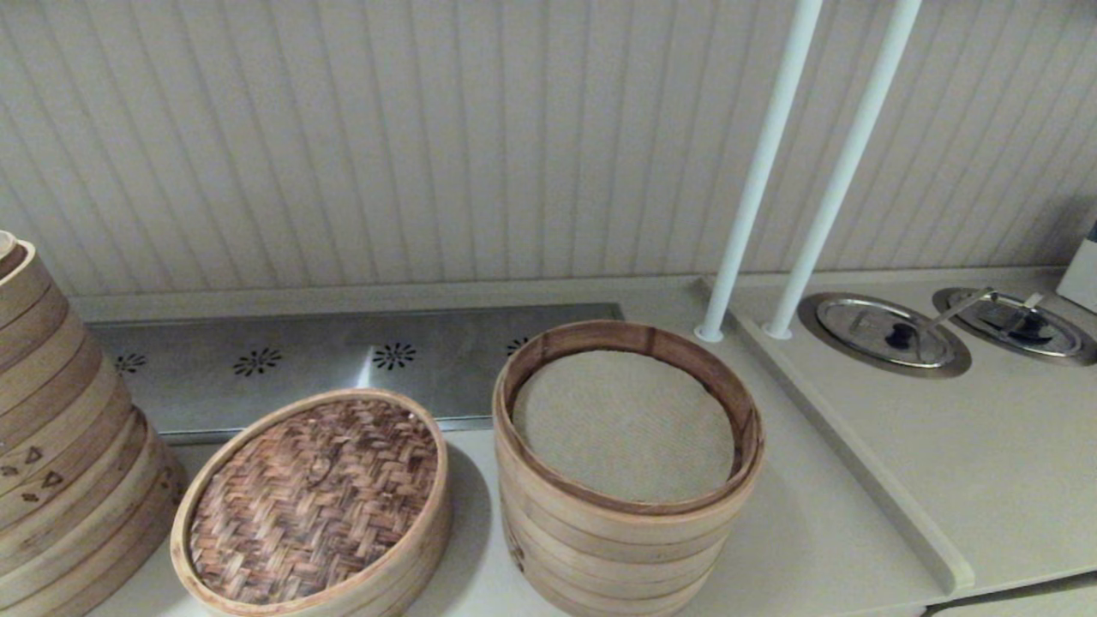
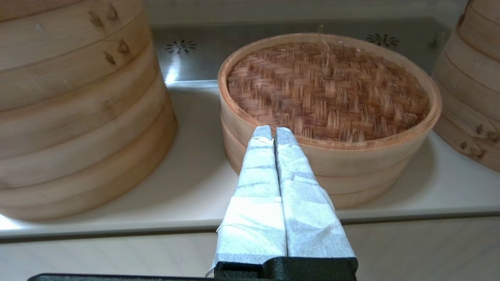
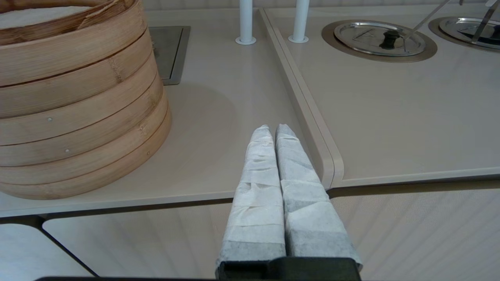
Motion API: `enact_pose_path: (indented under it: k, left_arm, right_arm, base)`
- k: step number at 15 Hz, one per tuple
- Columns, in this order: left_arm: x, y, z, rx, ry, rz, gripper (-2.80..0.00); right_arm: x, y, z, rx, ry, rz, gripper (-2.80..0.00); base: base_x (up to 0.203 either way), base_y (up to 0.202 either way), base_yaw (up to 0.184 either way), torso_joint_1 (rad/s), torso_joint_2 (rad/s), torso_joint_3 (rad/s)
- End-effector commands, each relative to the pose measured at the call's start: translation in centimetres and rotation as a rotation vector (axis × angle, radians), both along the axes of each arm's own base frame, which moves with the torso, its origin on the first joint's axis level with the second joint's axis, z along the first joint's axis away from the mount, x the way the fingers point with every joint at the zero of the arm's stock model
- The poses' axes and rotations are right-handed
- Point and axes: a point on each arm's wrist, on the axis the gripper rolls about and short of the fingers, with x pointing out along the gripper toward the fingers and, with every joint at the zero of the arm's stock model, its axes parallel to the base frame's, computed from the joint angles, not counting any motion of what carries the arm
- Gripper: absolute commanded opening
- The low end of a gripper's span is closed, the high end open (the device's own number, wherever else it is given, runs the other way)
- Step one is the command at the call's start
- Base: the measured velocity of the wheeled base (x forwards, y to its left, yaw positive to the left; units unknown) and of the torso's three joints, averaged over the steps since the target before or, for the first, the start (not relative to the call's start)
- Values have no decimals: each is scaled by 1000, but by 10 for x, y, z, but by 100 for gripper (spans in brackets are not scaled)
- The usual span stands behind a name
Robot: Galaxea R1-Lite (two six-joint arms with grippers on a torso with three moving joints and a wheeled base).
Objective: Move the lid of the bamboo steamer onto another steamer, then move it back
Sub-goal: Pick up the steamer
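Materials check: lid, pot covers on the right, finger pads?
Lid: woven bamboo strips, matt brown herringbone, pale bent-bamboo rim. Pot covers: probably stainless steel, shiny, with reflections and a dark knob. Left gripper and right gripper fingers: wrapped in whitish fibrous tape or cloth, matt.

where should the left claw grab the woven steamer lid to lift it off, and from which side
Probably by the pale rim of the bamboo steamer lid, at the edge nearest the left claw. The woven top is flat with only a tiny knot loop, but the rim stands proud above it. Open the shut claw and come down from above at the front, one finger inside the rim, one outside. The right claw sits idle, shut.
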Motion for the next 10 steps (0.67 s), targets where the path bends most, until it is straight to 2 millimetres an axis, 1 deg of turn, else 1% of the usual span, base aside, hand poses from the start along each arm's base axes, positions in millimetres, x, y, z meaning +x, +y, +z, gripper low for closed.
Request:
enact_pose_path:
  k: [1,2,4,6,7,9,10]
  left_arm:
    - [-1,0,40,-2,8,0,-280]
    - [3,0,54,0,50,-10,-280]
    - [25,0,76,6,191,-47,-280]
    - [56,-3,96,14,337,-102,-280]
    - [74,-5,107,27,413,-135,-280]
    - [104,-11,137,47,513,-187,-280]
    - [120,-16,146,55,580,-211,-280]
  right_arm:
    - [0,0,-1,0,5,0,-280]
    - [0,0,-1,0,5,0,-280]
    - [0,0,-1,0,4,0,-280]
    - [0,0,-1,0,5,0,-280]
    - [0,0,-1,0,5,0,-280]
    - [0,0,-1,0,5,0,-280]
    - [0,0,-1,0,4,0,-280]
  base:
    - [0,0,0,0,0,0]
    - [0,0,0,0,0,0]
    - [0,0,0,0,0,0]
    - [0,0,0,0,0,0]
    - [0,0,0,0,0,0]
    - [0,0,0,0,0,0]
    - [0,0,0,0,0,0]
